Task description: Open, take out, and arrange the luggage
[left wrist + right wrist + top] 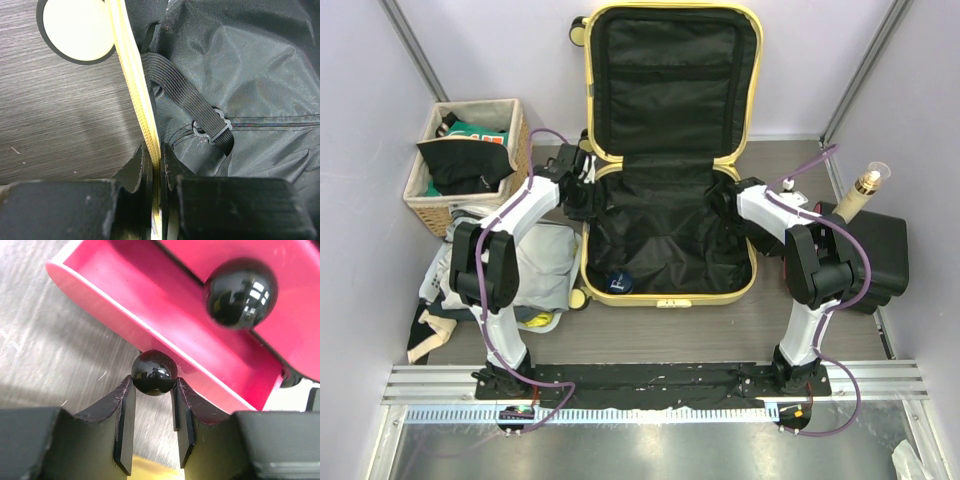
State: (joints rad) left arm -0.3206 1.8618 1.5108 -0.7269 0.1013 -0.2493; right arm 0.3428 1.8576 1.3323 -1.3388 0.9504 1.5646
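At mid-table, between the two arms: the luggage, base flat on the wood-grain table, lid propped upright against the far wall. Opened already, by the look of it. Nearly emptied too: in the base, only a small dark-blue round thing at the near left corner, hard to name. Left to do, judging from that: lift out this last piece and arrange whatever belongs to the job.

Pale-yellow hard shell, rounded at the corners. Matching yellow zip tape along the rim. Slack, faintly shiny black fabric lining. Across it, a ribbed black elastic strap ending in a clear plastic buckle. Just outside the rim, on the table, a cream wheel ringed in black.

On the left rim, the left gripper, pinched tight on the yellow zip edge. Beside the right rim, the right gripper, pads closed against a small glossy black ball joined to a smooth bright-pink plastic piece. On the same piece, a larger black ball. Impossible to tell what that piece is.

Further out, at far left, a woven wicker basket holding black and green clothes. At near left, a soft heap of pale garments. At right, a black hard case with a tan, clear-capped bottle at its far edge.
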